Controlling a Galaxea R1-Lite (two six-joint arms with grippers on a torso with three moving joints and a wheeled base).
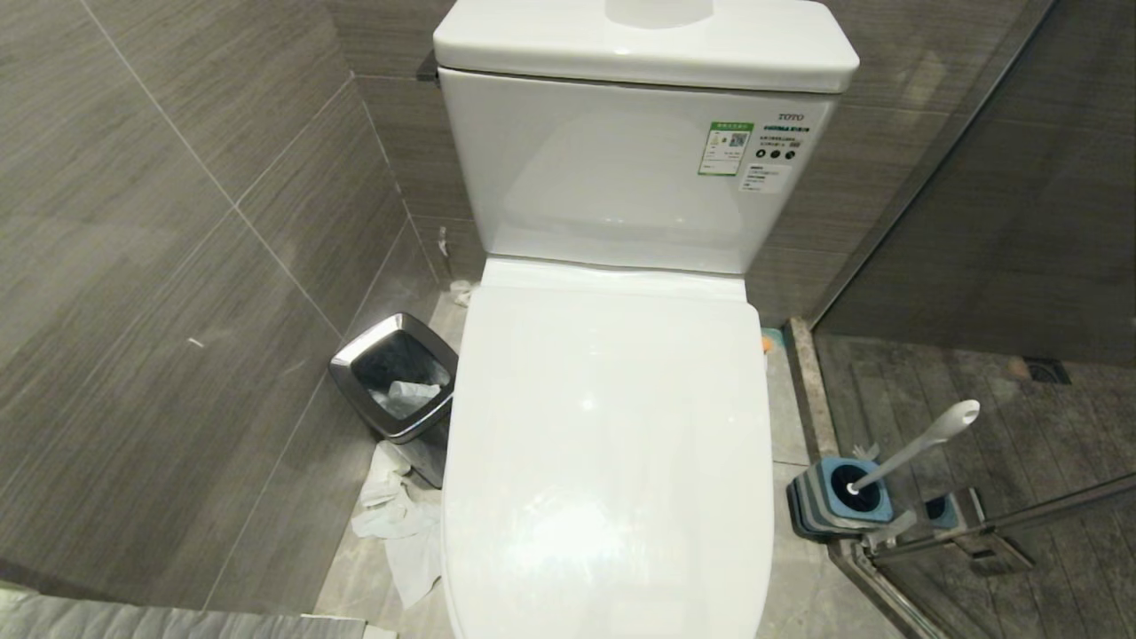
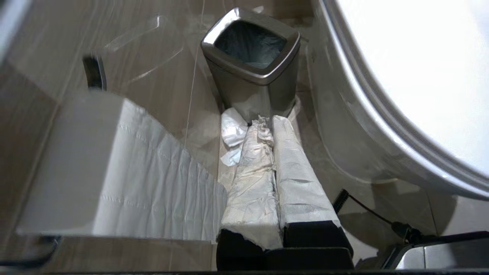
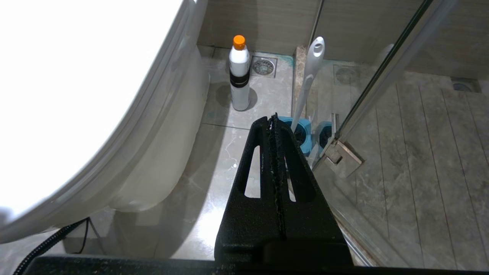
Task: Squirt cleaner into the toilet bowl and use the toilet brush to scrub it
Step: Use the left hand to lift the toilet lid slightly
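The white toilet (image 1: 612, 426) fills the middle of the head view with its lid down, so the toilet bowl is hidden. To its right the toilet brush (image 1: 923, 444) leans in a blue-and-grey holder (image 1: 843, 501). Neither gripper shows in the head view. My right gripper (image 3: 273, 116) is shut and empty, low beside the toilet, pointing toward the brush handle (image 3: 309, 76) and the cleaner (image 3: 239, 76), a white bottle with an orange cap standing on the floor. On the toilet's other side my left gripper (image 2: 269, 121) is shut, its fingers wrapped in white paper.
A stainless steel bin (image 1: 397, 373) stands left of the toilet with crumpled tissue (image 1: 399, 524) on the floor before it. A toilet paper roll (image 2: 114, 168) hangs by the left gripper. A glass shower door with a metal hinge (image 3: 342, 158) stands right of the brush holder.
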